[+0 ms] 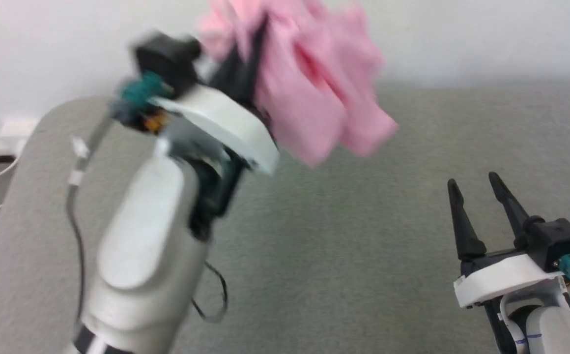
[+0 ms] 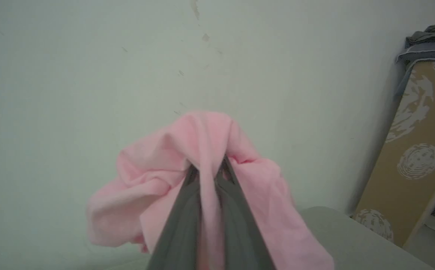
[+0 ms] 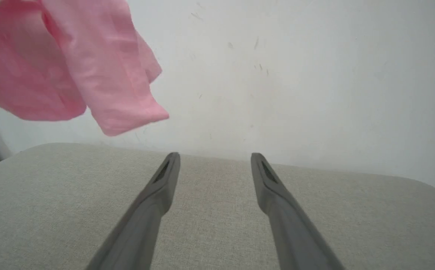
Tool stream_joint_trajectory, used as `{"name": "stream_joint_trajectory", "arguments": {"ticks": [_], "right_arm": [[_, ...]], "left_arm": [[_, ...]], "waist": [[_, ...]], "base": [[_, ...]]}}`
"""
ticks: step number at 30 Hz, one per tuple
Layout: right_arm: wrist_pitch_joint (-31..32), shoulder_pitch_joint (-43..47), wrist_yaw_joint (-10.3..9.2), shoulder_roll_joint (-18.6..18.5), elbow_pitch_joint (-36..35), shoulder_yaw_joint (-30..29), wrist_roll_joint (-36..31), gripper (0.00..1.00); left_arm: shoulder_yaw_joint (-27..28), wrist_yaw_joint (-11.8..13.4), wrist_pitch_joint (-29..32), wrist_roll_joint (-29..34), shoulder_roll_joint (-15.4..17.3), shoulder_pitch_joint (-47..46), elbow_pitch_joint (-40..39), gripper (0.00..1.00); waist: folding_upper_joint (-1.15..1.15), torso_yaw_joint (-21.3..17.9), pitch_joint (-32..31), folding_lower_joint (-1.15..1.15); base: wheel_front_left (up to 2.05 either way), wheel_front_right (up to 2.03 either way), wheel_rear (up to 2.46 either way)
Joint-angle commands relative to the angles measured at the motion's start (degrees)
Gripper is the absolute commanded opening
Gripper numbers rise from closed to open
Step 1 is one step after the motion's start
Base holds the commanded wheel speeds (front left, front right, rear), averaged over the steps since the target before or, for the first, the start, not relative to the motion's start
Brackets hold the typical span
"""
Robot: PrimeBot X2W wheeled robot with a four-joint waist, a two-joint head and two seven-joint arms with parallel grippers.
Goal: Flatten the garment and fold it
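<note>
Clamping a fold of the garment (image 2: 142, 195) between fingers set nearly together, the left pincer (image 2: 209, 170) holds it up in the air in front of the wall (image 2: 71, 75). The cloth is thin, plain light pink and bunched into loose creased lobes; it spills over both sides of the dark fingers, and in the head view one lobe droops lowest on the right side. None of it touches the desk (image 1: 344, 255) below. The head view is blurred around the left arm, so seams and any label on the cloth cannot be told. The right pincer (image 1: 472, 182) stands wide with nothing in it, raised over the desk's near right part and well apart from the garment, which hangs to its upper left in the right wrist view. The desk has a grey woven cover and rounded corners; its far edge runs along the wall, and a broad stretch of cover lies between the two arms. Past the desk's end in the left wrist view, a brown board (image 2: 416, 150) with pale round marks leans at the wall, with grey cloth (image 2: 431, 41) piled on top.
</note>
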Motion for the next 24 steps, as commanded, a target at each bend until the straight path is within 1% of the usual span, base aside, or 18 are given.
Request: {"name": "stream_joint_trajectory", "arguments": {"ticks": [1,6,10,13,14,15,16,18,19,22,24], "right_arm": [[0.3,0.5,-0.11,0.1,-0.6,-0.2,-0.1,1.00],[1.2,0.3,-0.11,0.1,-1.7,-0.2,-0.3,1.00],[1.7,0.2,-0.11,0.1,-1.9,0.0,-0.2,1.00],[2.2,0.3,-0.11,0.1,-1.6,0.4,-0.2,1.00],[2.4,0.3,-0.11,0.1,-1.4,0.7,-0.1,1.00],[2.7,0.4,-0.11,0.1,-1.2,0.9,-0.1,1.00],[2.9,0.5,-0.11,0.1,-1.1,1.1,-0.1,1.00],[3.4,0.7,-0.11,0.1,-0.7,1.5,0.0,1.00],[3.6,0.8,-0.11,0.1,-0.5,1.7,0.0,1.00],[4.1,1.1,-0.11,0.1,-0.3,2.3,0.0,1.00],[4.5,1.3,-0.11,0.1,-0.4,2.8,0.0,1.00]], "left_arm": [[-1.6,-0.7,0.9,-0.8,-0.7,2.6,1.6,0.00],[-7.7,-2.2,8.7,-3.6,-2.4,9.3,10.8,0.00],[-11.0,-2.3,16.6,-5.1,-2.6,12.6,19.0,0.00],[-12.4,-2.4,22.1,-6.4,-2.6,14.1,23.6,0.00],[-12.7,-2.3,23.3,-6.7,-2.6,14.5,24.6,0.09],[-12.9,-2.1,24.3,-7.0,-2.6,14.9,25.3,0.83],[-12.9,-2.0,24.9,-7.3,-2.7,15.2,25.7,1.00],[-12.6,-2.3,24.4,-8.2,-2.9,15.7,25.1,1.00],[-12.1,-2.4,22.9,-8.5,-3.0,15.9,24.3,1.00],[-9.2,-2.2,14.7,-9.1,-3.1,17.0,20.4,1.00],[-6.1,-1.6,6.6,-9.5,-3.3,18.1,16.8,1.00]], "waist": [[-0.01,-6.1,-1.2,0.01],[-0.01,-9.2,0.0,0.01],[-0.01,-10.6,0.6,0.01],[-0.01,-10.8,0.7,0.01],[-0.01,-10.8,0.7,0.01],[-0.01,-10.7,0.7,0.01],[-0.01,-10.4,0.6,0.01],[-0.01,-9.7,0.4,0.01],[-0.01,-9.2,0.2,0.01],[-0.01,-7.7,-0.4,0.01],[-0.01,-6.5,-0.8,0.01]], "base": [[0.00,0.00,0.00],[0.00,0.00,0.00],[0.00,0.00,0.00],[0.00,0.00,0.00],[0.00,0.00,0.00],[0.00,0.00,0.00],[0.00,0.00,0.00],[0.00,0.00,0.00],[0.00,0.00,0.00],[0.00,0.00,0.00],[0.00,0.00,0.00]]}}
